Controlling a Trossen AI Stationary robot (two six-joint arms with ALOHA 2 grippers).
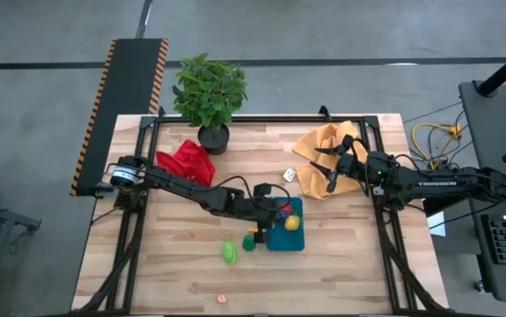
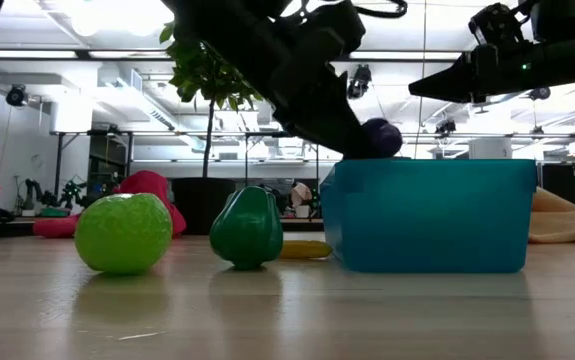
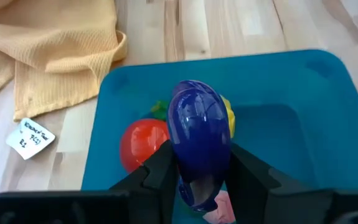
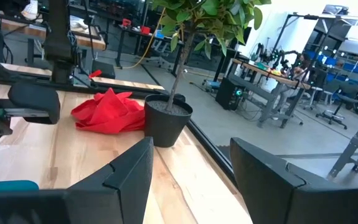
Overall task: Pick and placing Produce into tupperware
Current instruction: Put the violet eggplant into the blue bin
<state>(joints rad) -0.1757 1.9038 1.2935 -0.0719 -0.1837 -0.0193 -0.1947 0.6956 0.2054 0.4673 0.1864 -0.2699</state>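
Observation:
The teal tupperware [image 1: 298, 239] [image 3: 291, 106] stands on the table right of centre. A red produce piece [image 3: 140, 144] and a yellow one [image 3: 229, 115] lie in it. My left gripper [image 1: 275, 212] [image 3: 198, 155] hangs over its left part, shut on a purple produce piece [image 3: 197, 124] [image 2: 381, 136]. On the table left of the container rest a light green piece [image 1: 229, 253] [image 2: 123, 233], a dark green one [image 1: 249, 242] [image 2: 247, 228] and a small yellow one [image 2: 305, 249]. My right gripper [image 1: 326, 169] [image 4: 191, 168] waits open above the mustard cloth. My left gripper pinches the purple piece by its two sides, near its lower end [image 3: 188, 177], between its two fingers [image 3: 160, 168]. The fingers slant down from the table's left. The piece is lifted clear, at about the height of the tupperware's rim, over the red and yellow pieces.
A mustard cloth [image 1: 327, 150] with a white tag [image 3: 30, 137] lies behind the container. A red cloth [image 1: 187, 161] and a potted plant [image 1: 210, 97] stand at the far left. A small pink speck [image 1: 221, 298] lies near the front edge.

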